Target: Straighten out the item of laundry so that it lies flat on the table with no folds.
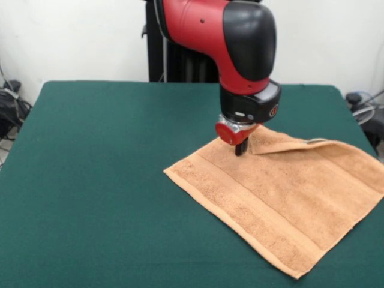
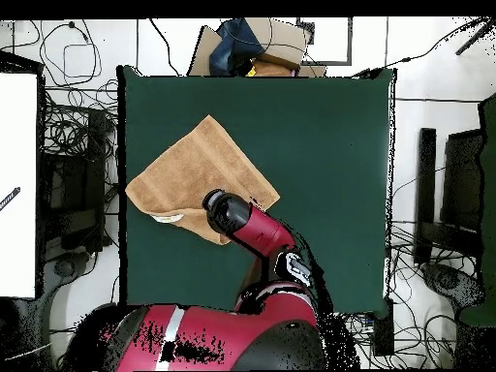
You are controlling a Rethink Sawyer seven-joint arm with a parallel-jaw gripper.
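One fold was left: towel [image 1: 282, 204] corner flap doubled over at 1 o'clock of hand [image 1: 240, 149], towel lying toward desk [image 1: 90, 180] 4 o'clock side. Hand was closed. Risk judged: flap missed, cloth dragged, bunched.

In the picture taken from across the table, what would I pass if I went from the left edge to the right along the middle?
Bare green table → the orange-brown towel's left corner → the robot's gripper, down on the towel → a folded-over flap of towel → the flat towel, running to the right edge.
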